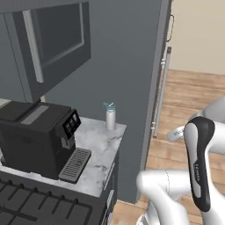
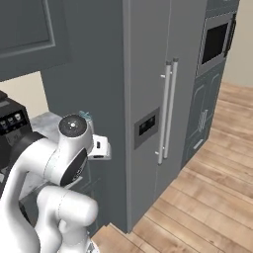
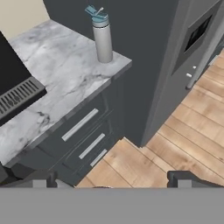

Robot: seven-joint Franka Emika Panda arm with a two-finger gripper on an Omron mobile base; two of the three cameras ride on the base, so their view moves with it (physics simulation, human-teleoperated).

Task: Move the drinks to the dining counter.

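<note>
Hand view: drink (image 3: 103, 37) beyond open claw (image 3: 111, 179).

A home kitchen: coffee machine (image 1: 37, 138) on marble worktop (image 3: 65, 74), tall fridge (image 2: 163, 99), wall oven (image 2: 216, 44).

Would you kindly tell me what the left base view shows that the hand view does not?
Left base view alone: the dark wall cabinet up high and black hob grates. Hand view alone: the open claw. Both: the pale cylindrical drink bottle with teal lid, veined marble worktop, black coffee machine, wooden plank floor.
</note>
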